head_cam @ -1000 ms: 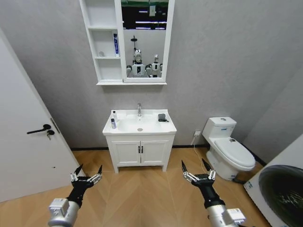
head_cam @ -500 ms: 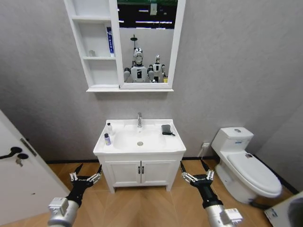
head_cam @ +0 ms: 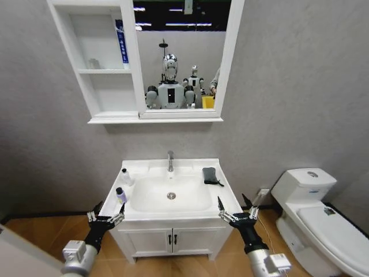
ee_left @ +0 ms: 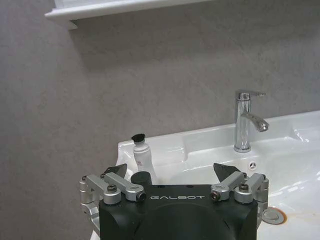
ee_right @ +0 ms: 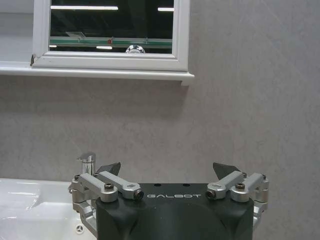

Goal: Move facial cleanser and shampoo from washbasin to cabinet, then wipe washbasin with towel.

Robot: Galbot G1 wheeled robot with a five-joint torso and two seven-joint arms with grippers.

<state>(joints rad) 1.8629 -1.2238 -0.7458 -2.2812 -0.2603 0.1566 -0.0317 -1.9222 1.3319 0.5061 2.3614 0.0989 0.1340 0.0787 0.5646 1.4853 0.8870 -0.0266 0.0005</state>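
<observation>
Now we hold both grippers, left [head_cam: 105, 218] and right [head_cam: 237, 214], fingers wide and empty, before the white ceramic washbasin [head_cam: 173, 216]; its small white black-capped bottle [head_cam: 125, 176] looks light and slippery, best gripped mid-body.

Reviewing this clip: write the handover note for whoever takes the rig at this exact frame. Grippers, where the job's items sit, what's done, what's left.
Left gripper: open, empty, held low before the washbasin's left front corner.
Right gripper: open, empty, at the right front corner.
Two bottles on the basin's left ledge: a white one toward the back, a dark-capped one nearer the front. I cannot tell which is cleanser and which shampoo.
Towel: folded on the right ledge, untouched.
Cabinet: a blue tube and a small clear item already on its shelves.
Done: nothing moved yet.
Left: both bottles to the cabinet, then wipe the basin.
</observation>
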